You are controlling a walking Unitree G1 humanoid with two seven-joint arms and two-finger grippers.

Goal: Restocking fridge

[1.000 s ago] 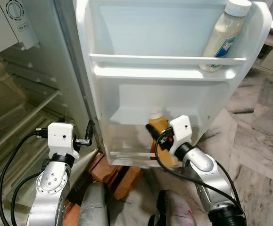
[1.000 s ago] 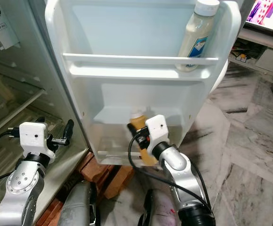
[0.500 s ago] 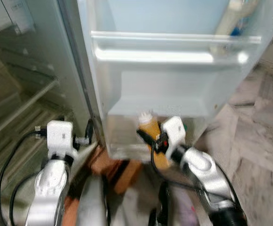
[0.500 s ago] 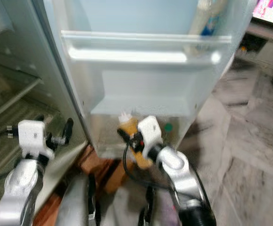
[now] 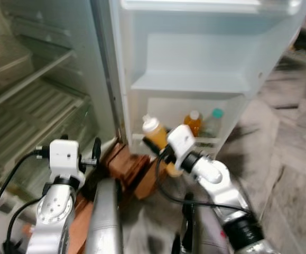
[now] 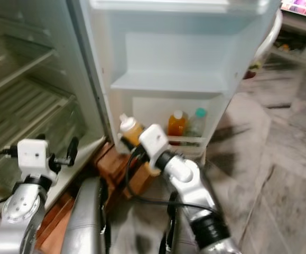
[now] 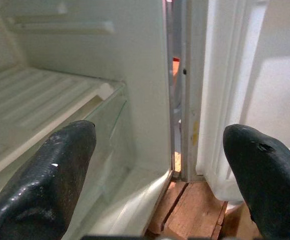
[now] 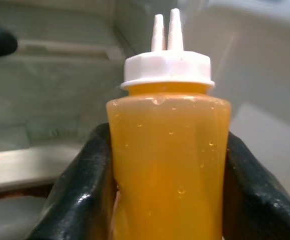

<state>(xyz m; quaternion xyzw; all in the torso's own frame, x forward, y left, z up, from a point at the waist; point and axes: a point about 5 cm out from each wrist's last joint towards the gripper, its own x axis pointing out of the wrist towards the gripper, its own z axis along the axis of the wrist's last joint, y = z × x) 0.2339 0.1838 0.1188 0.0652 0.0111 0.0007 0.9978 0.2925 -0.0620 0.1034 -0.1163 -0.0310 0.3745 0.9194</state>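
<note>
Right end effector (image 8: 167, 165) pinches orange sauce bottle (image 8: 169, 150) (upright) at fridge door's (image 5: 195, 58) 6 o'clock; left end effector (image 7: 160, 175) spread.

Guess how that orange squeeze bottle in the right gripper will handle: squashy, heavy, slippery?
The orange squeeze bottle looks filled nearly to its white cap, so probably fairly heavy for its size. Its walls look like thin clear plastic, so the fingers of the right gripper may dent them. The smooth, glossy surface could slip.
</note>
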